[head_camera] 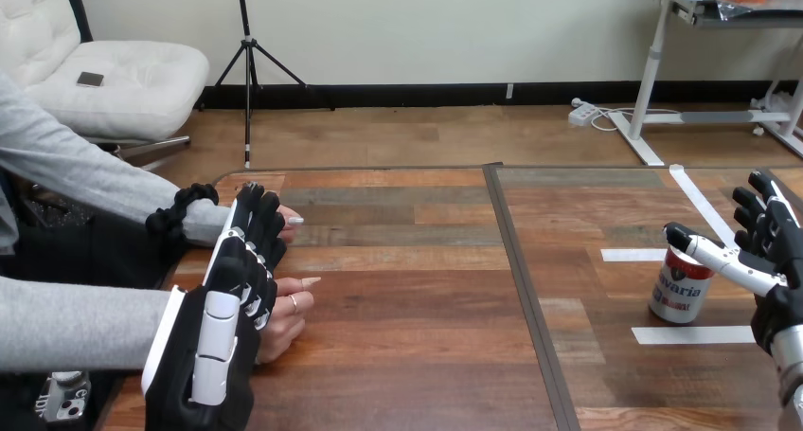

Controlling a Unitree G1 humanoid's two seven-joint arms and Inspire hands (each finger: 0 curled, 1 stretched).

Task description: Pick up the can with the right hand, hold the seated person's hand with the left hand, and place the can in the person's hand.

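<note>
A red-and-white can (680, 289) stands upright on the table's right part. My right hand (775, 246) is just to its right, fingers straight and pointing up, thumb reaching across the can's top rim; it is open and not closed round the can. At the table's left edge my left hand (237, 289) has its back to the camera and its fingers stretched out. It lies over the person's two hands. The person's nearer hand (289, 313) shows at its right side and the farther hand (287, 220) peeks out past its fingertips. I see no fingers curled round either hand.
White tape strips (691, 334) mark the wood around the can, one in front of it, one behind it and a slanted one further back. A dark seam (521, 279) runs down the table's middle. The person's grey sleeves (76, 322) come in from the left edge.
</note>
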